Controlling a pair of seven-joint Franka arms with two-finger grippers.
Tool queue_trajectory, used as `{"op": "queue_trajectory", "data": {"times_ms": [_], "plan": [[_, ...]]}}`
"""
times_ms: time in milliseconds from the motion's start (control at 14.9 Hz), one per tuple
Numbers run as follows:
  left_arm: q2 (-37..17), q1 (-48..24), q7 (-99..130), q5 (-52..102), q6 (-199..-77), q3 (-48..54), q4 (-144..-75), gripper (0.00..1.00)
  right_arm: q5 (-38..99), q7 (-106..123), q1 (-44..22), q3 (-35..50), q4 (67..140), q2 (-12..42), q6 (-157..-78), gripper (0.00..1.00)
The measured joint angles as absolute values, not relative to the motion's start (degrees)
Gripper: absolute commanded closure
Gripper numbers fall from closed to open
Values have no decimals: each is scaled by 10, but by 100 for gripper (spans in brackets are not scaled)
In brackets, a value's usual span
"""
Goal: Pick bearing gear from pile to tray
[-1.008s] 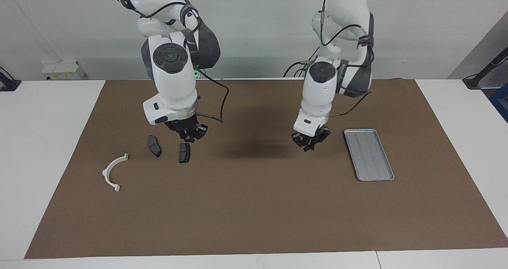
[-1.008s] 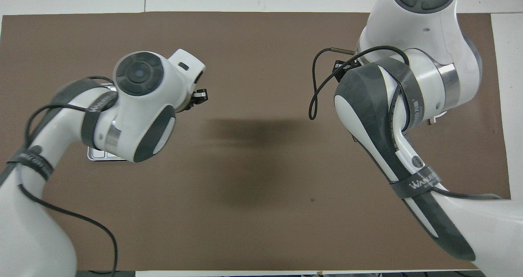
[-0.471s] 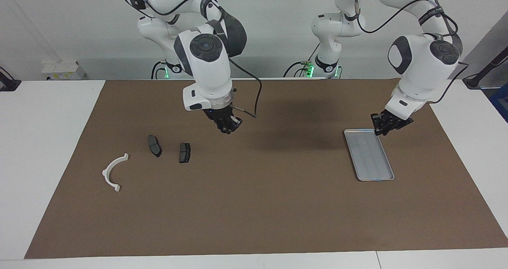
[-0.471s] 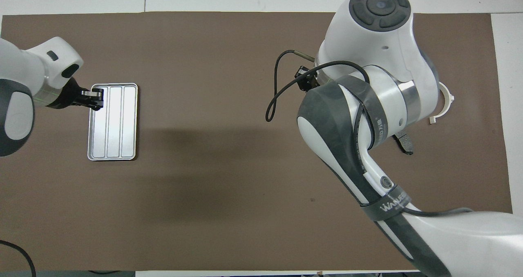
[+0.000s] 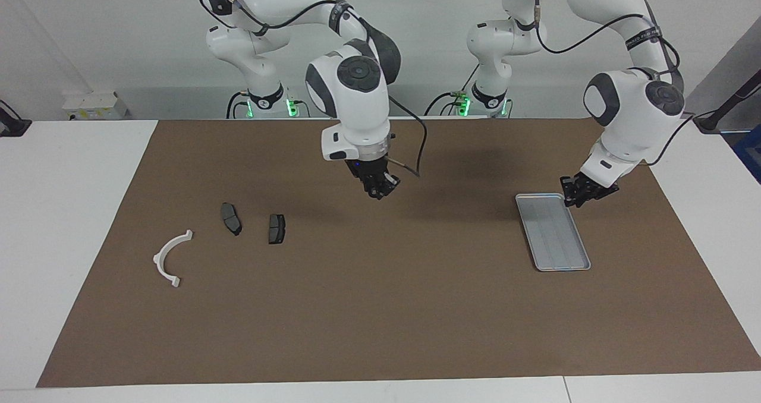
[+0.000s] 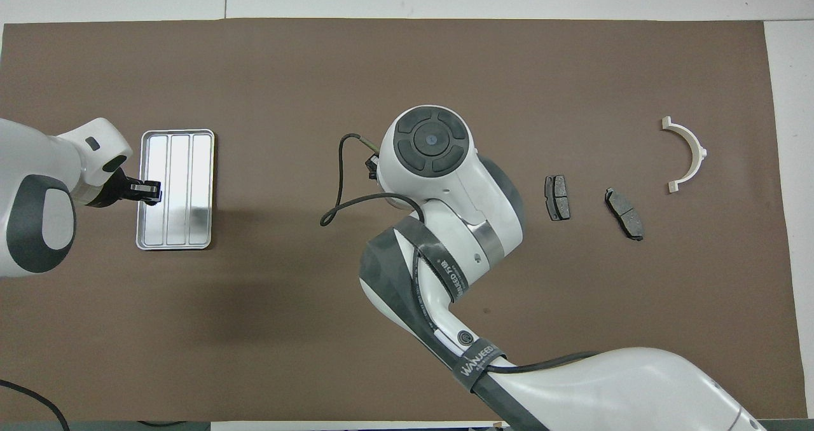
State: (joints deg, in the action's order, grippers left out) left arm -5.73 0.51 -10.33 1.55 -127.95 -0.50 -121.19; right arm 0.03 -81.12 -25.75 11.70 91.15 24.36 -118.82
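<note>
Shows the right gripper (image 5: 379, 190) raised over the bare middle of the brown mat (image 5: 380, 320), between pile and tray. Shows its jaws partly open, but cannot tell whether anything sits in them. Finds the left gripper (image 5: 579, 194) low at the tray's (image 5: 559, 245) corner nearest the robots, fingertips slightly apart, most likely with something held between them. Suggests a delivery post, placed to meet parts at the rim.

Leaves the pile spread toward the right arm's end of the table: one dark grey pad (image 5: 230, 219), a second pad (image 5: 276, 229) just beside it, and a white arc bracket (image 5: 171, 258) a little apart and farther from the robots. Reveals no bearing gear anywhere in either view – not on the mat, not on the tray floor.

Presents flat, matte pads with clipped corners, lying face down on the mat. Gives the bracket a smooth half-ring form with small lugs at both ends. Sets against these a shallow silver-grey metal tray – rounded corners, low raised rim, long ribs pressed into its floor – easy to drop small parts into from above.
</note>
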Motion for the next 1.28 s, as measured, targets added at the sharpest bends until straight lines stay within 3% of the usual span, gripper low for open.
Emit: {"op": "queue_trajectory", "data": {"times_ms": [403,739,807,874,941,1076,1143,1277], "plan": [[-75,5,-109,16,-1341,-6,-1252,100,-20,-889,-313,114,931,325,-1320,100],[-92,5,-110,16,-1360,-6,-1261,100,-22,-890,-310,109,932,337,-1350,100],[-95,5,-110,16,-1365,-6,-1263,72,-22,-890,-310,109,932,338,-1352,88],[-98,5,-110,16,-1366,-6,-1263,19,-22,-890,-310,108,932,338,-1353,70],[-100,5,-110,16,-1366,-6,-1263,6,-22,-890,-310,108,932,338,-1354,66],[-100,5,-111,16,-1366,-6,-1263,1,-22,-890,-310,108,932,338,-1354,56],[-100,5,-111,16,-1366,-6,-1263,0,-22,-890,-310,108,932,338,-1354,44],[-99,5,-112,16,-1357,-4,-1256,0,-22,-890,-310,107,932,338,-1354,10]]}}
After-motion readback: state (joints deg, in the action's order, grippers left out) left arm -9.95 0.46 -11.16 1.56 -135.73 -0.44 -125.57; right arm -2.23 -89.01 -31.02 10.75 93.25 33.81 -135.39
